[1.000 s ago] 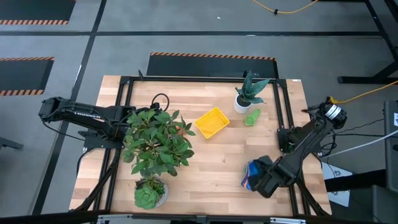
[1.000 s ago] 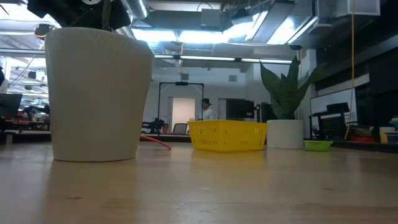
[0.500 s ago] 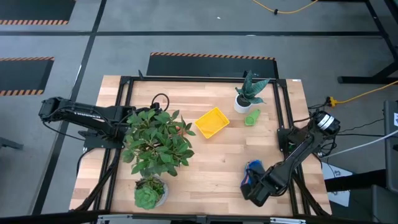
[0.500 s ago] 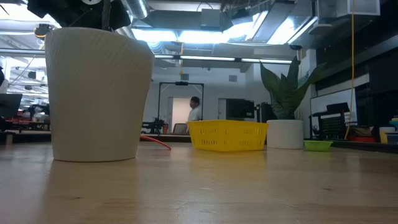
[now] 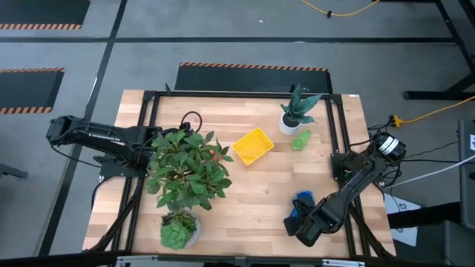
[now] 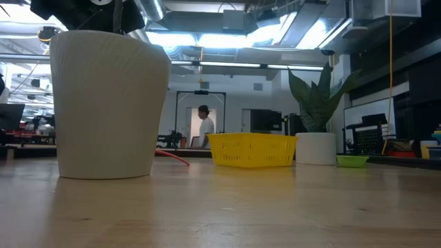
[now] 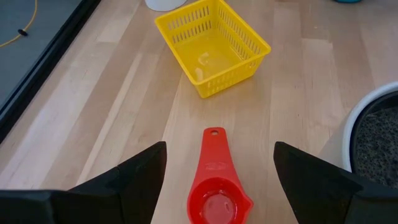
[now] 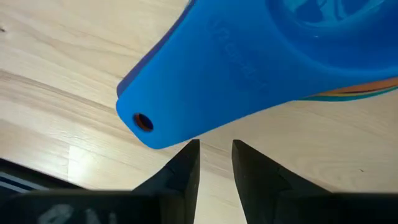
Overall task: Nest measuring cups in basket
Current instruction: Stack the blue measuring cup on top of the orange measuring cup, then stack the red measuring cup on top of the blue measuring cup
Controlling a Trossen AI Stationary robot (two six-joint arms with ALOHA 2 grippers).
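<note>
Spread right gripper (image 8: 216, 163), barely apart and empty beside blue measuring cup (image 8: 261, 56) at worktop's five o'clock, before pinching its handle and heading for yellow basket (image 5: 253, 145) at eleven o'clock; leave left gripper (image 7: 219, 150) wide apart over red measuring cup (image 7: 214, 200).

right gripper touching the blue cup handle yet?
Apart. The right wrist view shows the right gripper with fingers nearly closed and nothing between them; the blue measuring cup's handle lies just past the tips, with bare table visible between.

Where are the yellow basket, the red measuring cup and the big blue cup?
yellow basket (image 7: 211, 46), left wrist view, inner floor.
red measuring cup (image 7: 214, 202), left wrist view, bowl.
blue cup (image 8: 211, 81), right wrist view, handle.
</note>
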